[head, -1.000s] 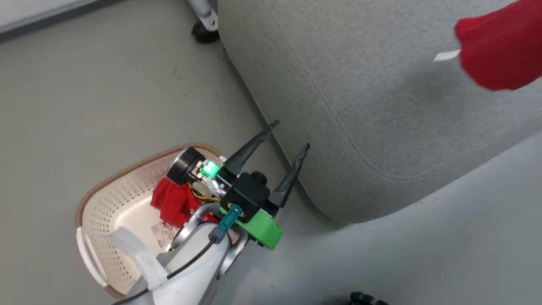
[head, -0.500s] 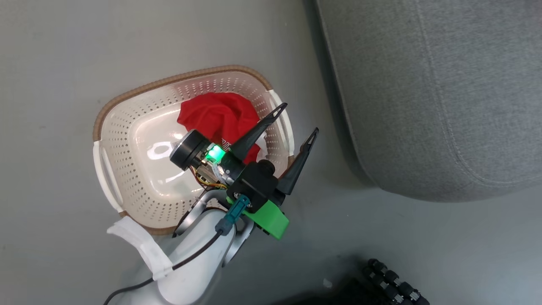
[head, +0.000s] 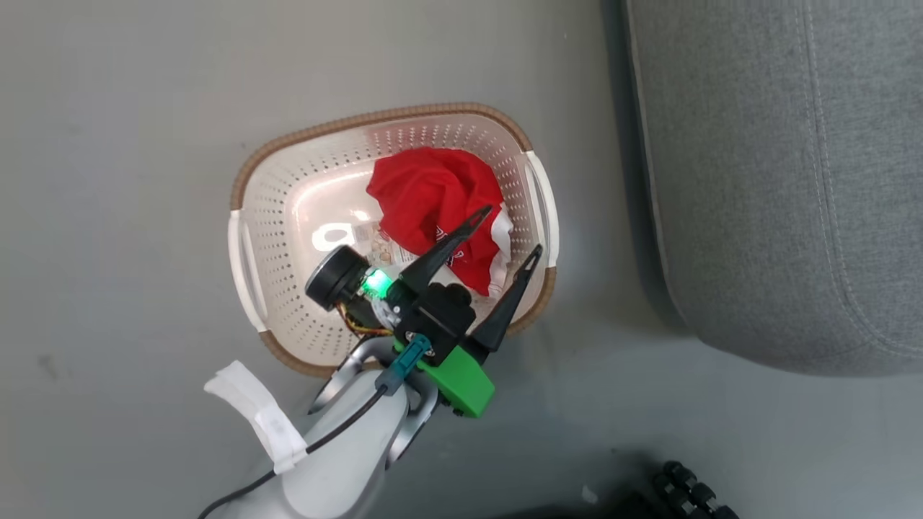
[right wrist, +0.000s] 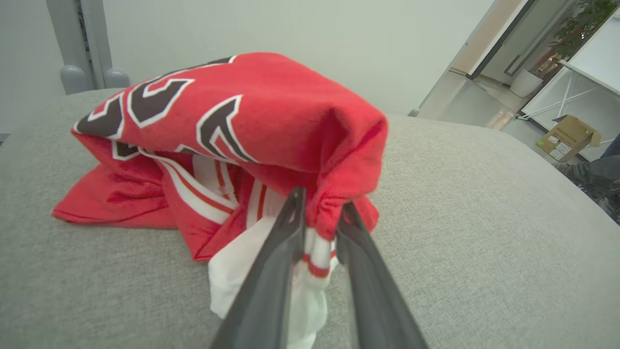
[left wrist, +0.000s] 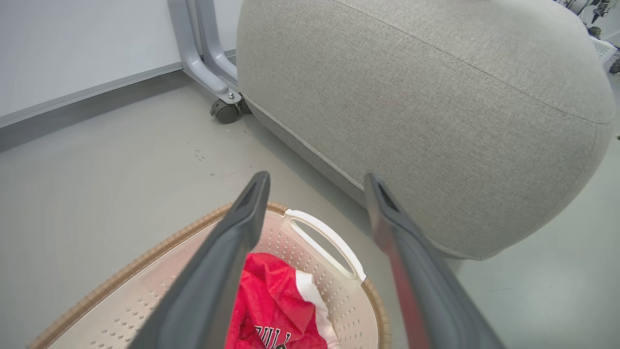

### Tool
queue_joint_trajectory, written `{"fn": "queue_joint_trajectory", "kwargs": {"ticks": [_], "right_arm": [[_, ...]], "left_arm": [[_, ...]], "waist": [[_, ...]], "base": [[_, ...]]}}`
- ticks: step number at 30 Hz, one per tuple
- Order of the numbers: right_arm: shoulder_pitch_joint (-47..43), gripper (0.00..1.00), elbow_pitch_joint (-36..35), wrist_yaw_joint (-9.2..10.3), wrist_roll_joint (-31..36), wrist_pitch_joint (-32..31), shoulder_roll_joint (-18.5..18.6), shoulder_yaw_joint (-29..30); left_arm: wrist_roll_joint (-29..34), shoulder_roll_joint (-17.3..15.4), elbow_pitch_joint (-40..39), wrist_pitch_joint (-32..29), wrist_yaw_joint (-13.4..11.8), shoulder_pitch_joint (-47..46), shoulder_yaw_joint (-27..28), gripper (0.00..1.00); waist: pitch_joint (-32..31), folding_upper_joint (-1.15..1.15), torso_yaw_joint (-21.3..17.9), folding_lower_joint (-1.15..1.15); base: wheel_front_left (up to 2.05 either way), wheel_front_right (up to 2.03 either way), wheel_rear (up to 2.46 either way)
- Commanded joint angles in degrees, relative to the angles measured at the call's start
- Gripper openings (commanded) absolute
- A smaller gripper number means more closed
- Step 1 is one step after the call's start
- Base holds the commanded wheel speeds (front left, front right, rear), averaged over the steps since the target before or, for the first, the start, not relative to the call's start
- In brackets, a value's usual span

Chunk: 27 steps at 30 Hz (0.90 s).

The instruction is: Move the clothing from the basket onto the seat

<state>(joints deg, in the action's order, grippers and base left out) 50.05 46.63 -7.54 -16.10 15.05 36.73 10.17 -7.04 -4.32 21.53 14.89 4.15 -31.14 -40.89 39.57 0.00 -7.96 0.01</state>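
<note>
View has swung onto the basket (head: 288, 295), seat (head: 757, 180) at 3 o'clock. Right gripper (right wrist: 322, 198), narrow, pinches a red jersey (right wrist: 271, 111) lying on the seat; left gripper (head: 513, 229), wide, hovers above the second jersey (head: 433, 191) in the basket, likely next.

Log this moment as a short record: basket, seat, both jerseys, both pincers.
basket: on the floor, beside the seat
jersey in basket: red, crumpled, at the end nearest the seat
jersey on seat: red, heaped on the cushion top, white lining showing
left pincer: open, empty, over the basket
right pincer: fingers pinching a fold of the jersey on seat
task: one jersey on the seat, one not yet moved
</note>
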Motion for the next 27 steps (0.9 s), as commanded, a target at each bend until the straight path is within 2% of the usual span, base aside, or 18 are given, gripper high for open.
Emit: {"fn": "queue_joint_trajectory", "kwargs": {"ticks": [1, 3, 6, 8, 12, 14, 17, 20, 25, 27], "right_arm": [[-3.4, 1.0, -1.6, 0.09, 2.2, 0.2, -0.7, 2.5], [-8.4, 1.0, -4.6, 0.09, 5.9, 0.2, -3.4, 5.4], [-15.4, 1.0, -11.8, 0.09, 8.2, 0.2, -9.0, 10.0], [-21.6, 1.0, -16.4, 0.09, 8.9, 0.2, -13.9, 10.8], [-31.9, 1.0, -23.0, 0.08, 6.1, 0.2, -22.9, 7.5], [-35.8, 1.0, -24.0, 0.09, 4.3, 0.2, -25.1, 3.9], [-40.2, 1.0, -25.2, 0.08, 2.9, 0.2, -27.9, -1.4], [-43.9, 1.0, -26.6, 0.09, 3.2, 0.2, -28.8, -7.7], [-47.9, 1.0, -29.8, 0.08, 2.0, 0.2, -30.1, -12.0], [-49.3, 1.0, -31.2, 0.09, 1.7, 0.2, -30.3, -12.7]], "left_arm": [[-0.8, 0.2, 1.0, 0.3, 0.3, 1.2, -0.1, 1.0], [-1.8, 0.6, 1.5, 0.3, 0.4, 2.0, 0.1, 1.0], [-2.5, 0.7, 1.6, 0.4, -0.8, 4.7, 1.1, 1.0], [-3.7, 0.8, 1.5, 0.4, -1.6, 6.9, 2.2, 1.0], [-4.9, 1.1, 0.0, 0.3, -2.5, 11.5, 5.2, 1.0], [-5.5, 1.1, -0.7, 0.3, -3.2, 14.2, 7.2, 1.0], [-5.8, 1.2, -2.0, 0.3, -4.2, 17.6, 10.8, 1.0], [-7.1, 1.3, -3.5, 0.3, -5.3, 21.8, 15.0, 1.0], [-9.0, 1.4, -6.8, 0.3, -7.0, 27.4, 21.1, 1.0], [-8.1, 1.4, -8.4, 0.3, -6.8, 29.4, 22.5, 1.0]], "waist": [[-4.8, 0.0, 0.6, -0.01], [-7.6, 0.0, 0.9, -0.01], [-12.3, 0.0, 1.0, -0.01], [-15.7, 0.0, 1.1, -0.01], [-22.8, 0.0, 1.8, -0.01], [-25.8, 0.0, 2.1, -0.01], [-30.6, 0.0, 3.1, -0.01], [-35.6, 0.0, 4.4, -0.01], [-41.2, 0.0, 6.9, -0.01], [-43.0, 0.0, 7.9, -0.01]], "base": [[0.0, 0.0, 0.0], [0.0, 0.0, 0.0], [0.0, 0.0, 0.0], [0.0, 0.0, 0.0], [0.0, 0.0, 0.0], [0.0, 0.0, 0.0], [0.0, 0.0, 0.0], [0.0, 0.0, 0.0], [0.0, 0.0, 0.0], [0.0, 0.0, 0.0]]}}
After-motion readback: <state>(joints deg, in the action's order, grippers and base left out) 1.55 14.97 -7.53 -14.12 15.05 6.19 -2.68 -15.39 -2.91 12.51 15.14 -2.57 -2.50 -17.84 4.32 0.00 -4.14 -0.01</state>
